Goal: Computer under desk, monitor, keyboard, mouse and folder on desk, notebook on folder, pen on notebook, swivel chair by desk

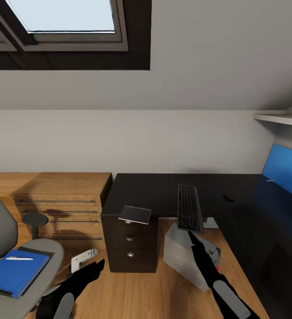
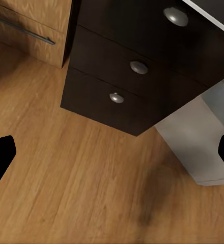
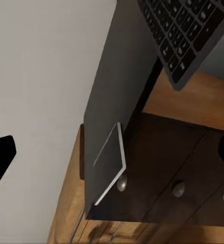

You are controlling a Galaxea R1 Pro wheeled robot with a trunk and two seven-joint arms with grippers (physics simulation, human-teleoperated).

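Grey sloped walls and a dark-framed skylight (image 1: 66, 26) enclose the bedroom; light wood planks cover the floor (image 1: 137, 292).

The desk (image 1: 163, 190) occupies the centre and 3 o'clock region of the head view, its glossy black top carried on a three-drawer unit (image 1: 130, 241). The keyboard (image 1: 189, 208) lies on the desk with its near end overhanging the front edge. The notebook (image 1: 135, 215) rests on the desk corner above the drawers, partly overhanging. The computer (image 1: 181, 257) stands on the floor under the desk, just beside the drawer unit.

At 8 o'clock, the swivel chair (image 1: 35, 257) carries the folder (image 1: 13, 272) with the pen (image 1: 18, 258) on top.

The left gripper (image 2: 112, 157) hovers over the floor, fingers spread and empty. The right gripper (image 3: 112, 157) sits below the keyboard's near end, fingers spread, grasping nothing.
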